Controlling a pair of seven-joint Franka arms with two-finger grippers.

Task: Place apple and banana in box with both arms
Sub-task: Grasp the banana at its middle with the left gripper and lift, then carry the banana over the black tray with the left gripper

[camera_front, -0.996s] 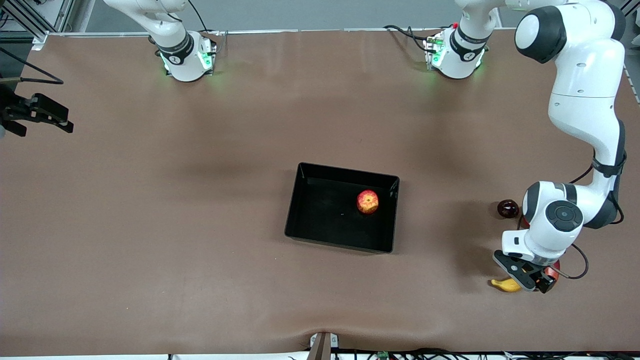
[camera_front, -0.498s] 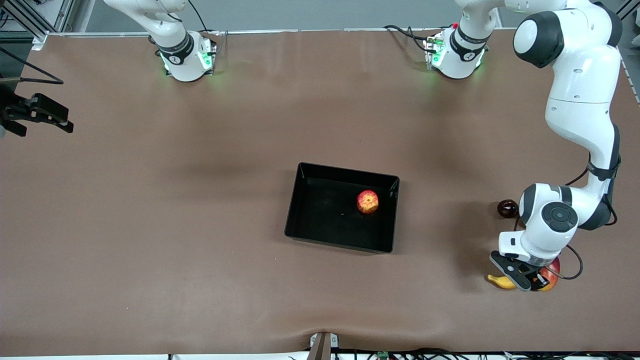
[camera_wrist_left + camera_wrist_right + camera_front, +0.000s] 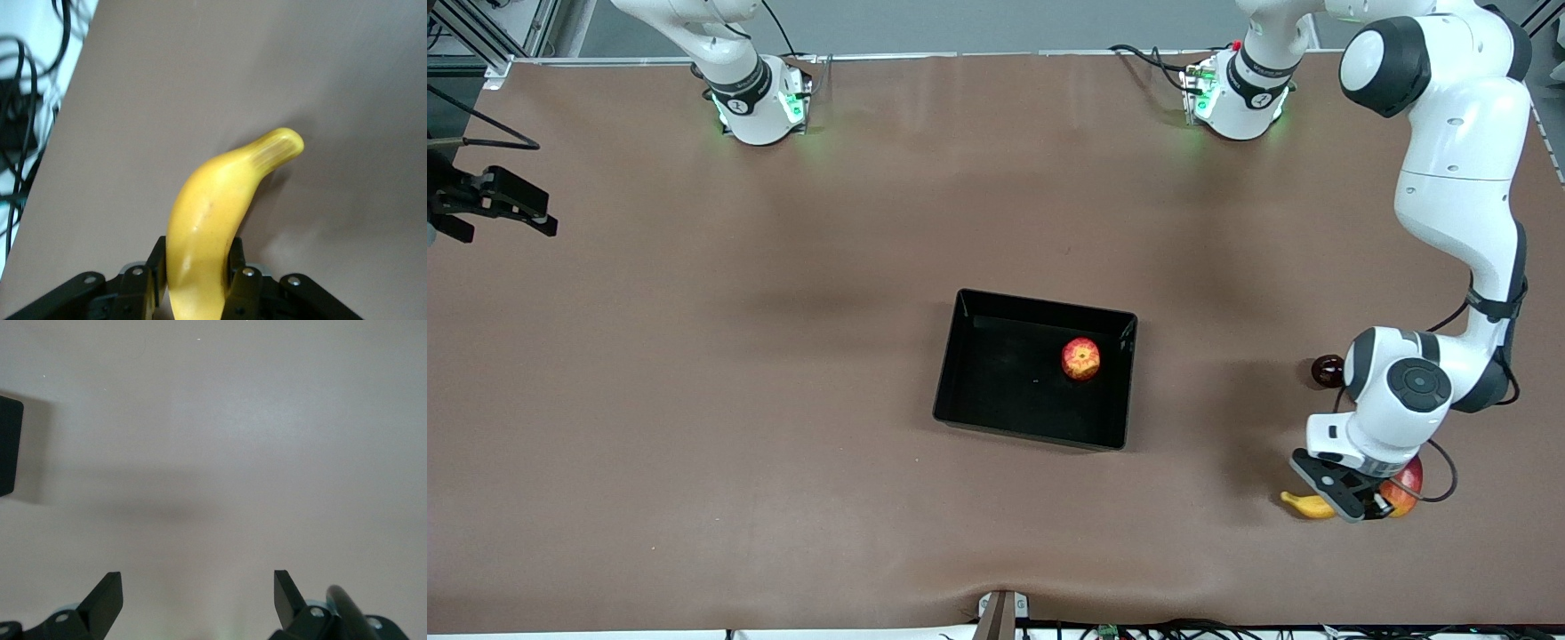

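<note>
The apple (image 3: pixel 1080 359), red streaked with yellow, lies in the black box (image 3: pixel 969 391) at mid-table. My left gripper (image 3: pixel 1347 503) is shut on the yellow banana (image 3: pixel 1303 505), low over the table near the front edge at the left arm's end. In the left wrist view the banana (image 3: pixel 220 213) sits between the two black fingers (image 3: pixel 157 263), its tip pointing away over the brown table. My right gripper (image 3: pixel 535 210) waits open and empty over the right arm's end of the table. It also shows in the right wrist view (image 3: pixel 198 587).
A red-yellow mango-like fruit (image 3: pixel 1407 494) lies partly hidden under the left wrist, beside the banana. A dark red round fruit (image 3: pixel 1327 371) lies farther from the camera, next to the left arm's elbow. Cables run along the table's front edge (image 3: pixel 1005 613).
My left gripper has shifted a little toward the right arm's end with the banana in it, uncovering more of the mango-like fruit. The right arm and the apple have not moved.
</note>
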